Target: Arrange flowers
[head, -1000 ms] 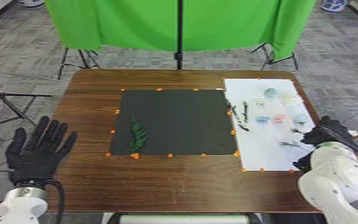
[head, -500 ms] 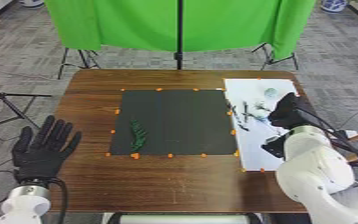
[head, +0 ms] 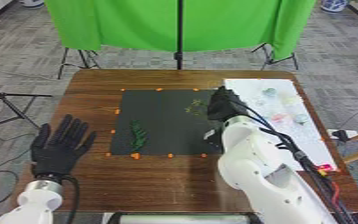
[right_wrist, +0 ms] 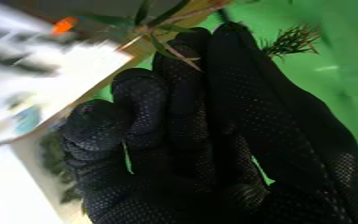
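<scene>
Fingers of my right hand (head: 224, 106): drawn in narrow, closed on a yellow-green sprig (head: 195, 107). In the right wrist view its thin leaves stick out past my bunched fingertips, fine foliage to one side and longer, narrow leaves to the other. In the head view the sprig is over the dark mat (head: 164, 122), in the far half, toward the right edge. Whether it touches the mat I cannot tell.

Left hand (head: 55, 156): palm and fingers straight, slightly spread, at the near left of the brown bench (head: 149, 187), beside the mat and apart from it.

White sheet (head: 304, 142): to the right of the mat, partly behind my right arm. On the mat, near half, left side: one dark green fern-like stem (head: 138, 136), lying lengthwise from near to far. Small orange markers (head: 135, 156) sit along the mat's edges.

Farther up the sheet: a pink bloom (head: 278, 118), then a pale blue one (head: 270, 92) near the far end. The others between are too blurred to identify.

Beyond the bench: green cloth (head: 127, 27), hanging, with a black pole (head: 179, 30) upright in front; grey floor (head: 33, 60) around.
</scene>
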`<action>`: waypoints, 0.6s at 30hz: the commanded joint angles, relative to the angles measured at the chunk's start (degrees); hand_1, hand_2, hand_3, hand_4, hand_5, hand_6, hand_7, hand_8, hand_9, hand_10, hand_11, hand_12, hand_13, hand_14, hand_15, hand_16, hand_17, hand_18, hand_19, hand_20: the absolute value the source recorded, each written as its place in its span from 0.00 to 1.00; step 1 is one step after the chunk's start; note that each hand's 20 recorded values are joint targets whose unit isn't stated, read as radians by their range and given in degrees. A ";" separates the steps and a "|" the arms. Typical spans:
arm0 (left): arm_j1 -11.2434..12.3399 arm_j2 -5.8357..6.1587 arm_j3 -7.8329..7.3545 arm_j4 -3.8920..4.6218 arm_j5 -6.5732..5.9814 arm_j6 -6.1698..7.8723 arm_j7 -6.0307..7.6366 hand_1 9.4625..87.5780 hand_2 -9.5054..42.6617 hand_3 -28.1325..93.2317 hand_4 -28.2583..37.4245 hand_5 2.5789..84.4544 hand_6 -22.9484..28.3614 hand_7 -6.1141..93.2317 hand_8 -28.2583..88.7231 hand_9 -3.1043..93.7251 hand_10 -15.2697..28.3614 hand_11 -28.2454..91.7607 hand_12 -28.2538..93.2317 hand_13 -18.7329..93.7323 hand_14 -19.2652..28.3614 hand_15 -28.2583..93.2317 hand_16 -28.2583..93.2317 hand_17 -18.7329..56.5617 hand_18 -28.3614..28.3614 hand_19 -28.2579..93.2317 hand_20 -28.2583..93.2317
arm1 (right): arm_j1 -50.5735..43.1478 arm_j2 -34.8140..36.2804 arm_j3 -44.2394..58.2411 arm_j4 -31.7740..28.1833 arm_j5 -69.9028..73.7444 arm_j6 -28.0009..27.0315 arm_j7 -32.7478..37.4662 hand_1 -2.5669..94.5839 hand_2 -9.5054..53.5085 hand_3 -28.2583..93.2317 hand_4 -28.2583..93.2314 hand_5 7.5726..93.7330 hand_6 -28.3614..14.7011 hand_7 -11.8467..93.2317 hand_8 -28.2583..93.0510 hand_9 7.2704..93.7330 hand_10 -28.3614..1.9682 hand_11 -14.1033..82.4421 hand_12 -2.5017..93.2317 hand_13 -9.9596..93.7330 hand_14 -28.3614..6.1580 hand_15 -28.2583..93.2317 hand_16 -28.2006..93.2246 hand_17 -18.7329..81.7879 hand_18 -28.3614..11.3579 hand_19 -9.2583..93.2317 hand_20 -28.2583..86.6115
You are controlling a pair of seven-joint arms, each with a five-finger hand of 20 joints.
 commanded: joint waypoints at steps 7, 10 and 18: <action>-2.07 1.09 2.65 1.44 0.18 1.33 -3.36 0.22 0.47 0.83 0.00 0.51 0.59 0.26 0.15 0.43 0.70 0.46 0.35 0.43 0.72 0.58 0.19 0.18 0.76 0.55 0.37 | -1.85 -10.78 -5.84 8.24 -9.39 1.26 -0.98 0.64 0.00 0.77 0.07 0.75 0.59 0.48 0.41 0.83 0.56 0.53 0.61 0.77 0.39 0.82 0.60 0.66 0.07 1.00 0.73; -2.47 1.48 2.88 1.61 0.43 1.42 -4.07 0.22 0.47 0.83 0.00 0.51 0.59 0.26 0.15 0.43 0.70 0.46 0.35 0.43 0.72 0.58 0.19 0.17 0.76 0.55 0.37 | -2.77 -12.03 -6.35 8.87 -9.79 1.64 -0.31 0.64 0.00 0.77 0.07 0.75 0.59 0.48 0.41 0.83 0.56 0.54 0.61 0.77 0.39 0.82 0.60 0.66 0.07 1.00 0.74; -4.93 2.20 5.79 2.11 -0.53 3.28 -2.80 0.22 0.47 0.82 0.00 0.51 0.59 0.26 0.15 0.44 0.70 0.46 0.35 0.43 0.72 0.58 0.19 0.17 0.76 0.55 0.38 | -4.83 -15.51 -6.26 9.41 -10.35 2.53 -0.09 0.64 0.00 0.77 0.06 0.73 0.58 0.49 0.41 0.83 0.54 0.55 0.60 0.79 0.42 0.82 0.60 0.69 0.08 1.00 0.75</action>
